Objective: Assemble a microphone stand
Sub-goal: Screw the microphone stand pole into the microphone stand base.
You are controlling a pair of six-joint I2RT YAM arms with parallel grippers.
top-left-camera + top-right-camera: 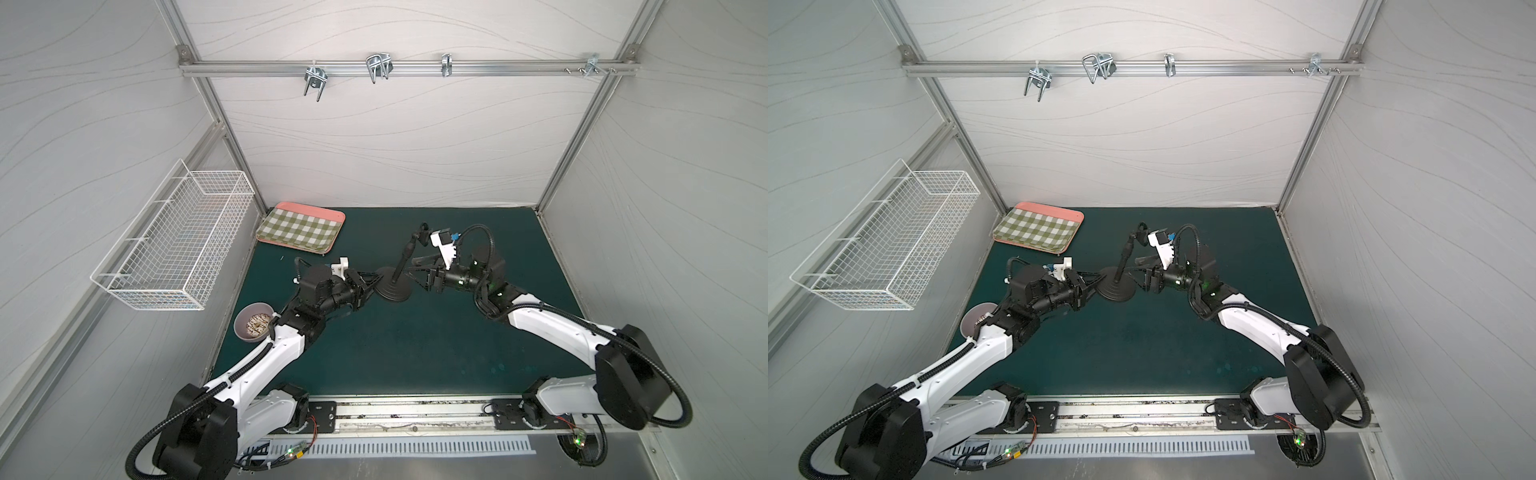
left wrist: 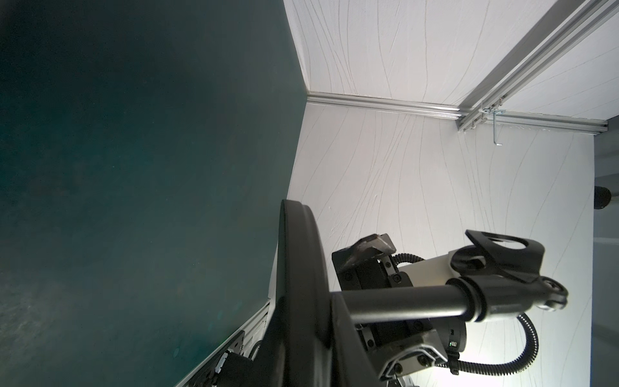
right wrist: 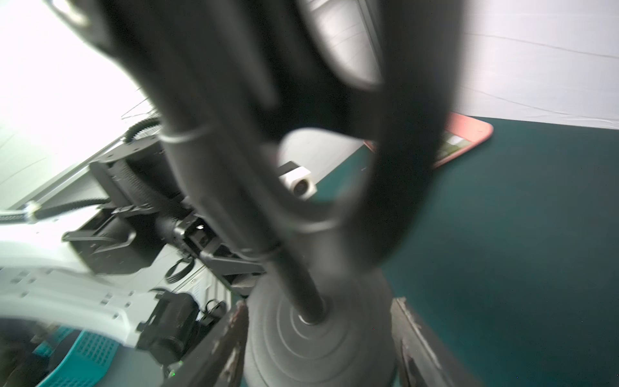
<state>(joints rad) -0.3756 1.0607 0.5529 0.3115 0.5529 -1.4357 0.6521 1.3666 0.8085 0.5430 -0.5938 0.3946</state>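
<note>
The black microphone stand is in one piece near the middle of the green mat in both top views. Its rod (image 1: 403, 259) stands in the centre hole of the round base (image 1: 394, 289) and ends in a U-shaped clip (image 1: 424, 232). My left gripper (image 1: 371, 283) is shut on the base's left rim; the left wrist view shows that rim (image 2: 298, 268) edge-on. My right gripper (image 1: 412, 271) reaches in from the right and is open. In the blurred right wrist view its fingers (image 3: 234, 338) flank the domed base (image 3: 321, 345) around the rod (image 3: 301, 288).
A green-checked tray (image 1: 301, 228) lies at the mat's back left corner. A purple bowl (image 1: 253, 322) sits by the left arm. A white wire basket (image 1: 174, 237) hangs on the left wall. Metal hooks (image 1: 378, 66) hang from the back rail.
</note>
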